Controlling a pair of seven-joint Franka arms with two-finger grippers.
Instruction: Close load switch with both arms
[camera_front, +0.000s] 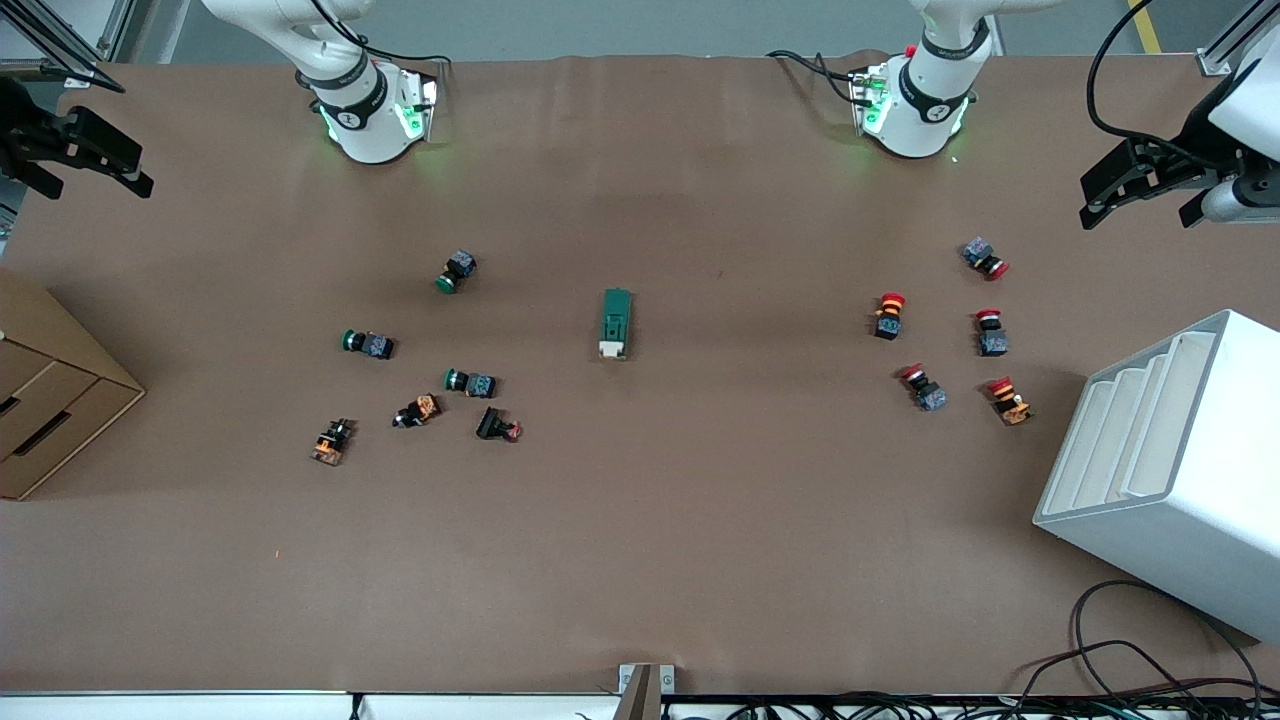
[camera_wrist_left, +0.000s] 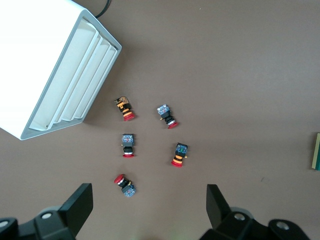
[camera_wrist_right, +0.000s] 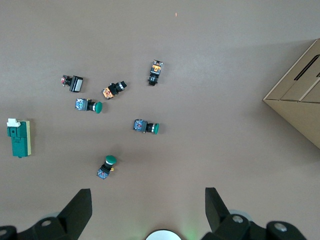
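load switch (camera_wrist_left: 317, 151) cut by my left wrist view's edge, only a sliver | cardboard box (camera_front: 45, 395) and white rack (camera_front: 1180, 470) cropped | lever position unreadable

Readable text: none on any item in the three views.
Arm base bands (camera_front: 352, 108): small white marks on the black bands, too small to read.
Load switch (camera_front: 615, 323): no legible label on its green body or white end.
Push buttons (camera_wrist_right: 146, 126): no markings can be made out.
White rack (camera_front: 1180, 450): plain surfaces.
Cardboard box (camera_front: 45, 400): no print visible.
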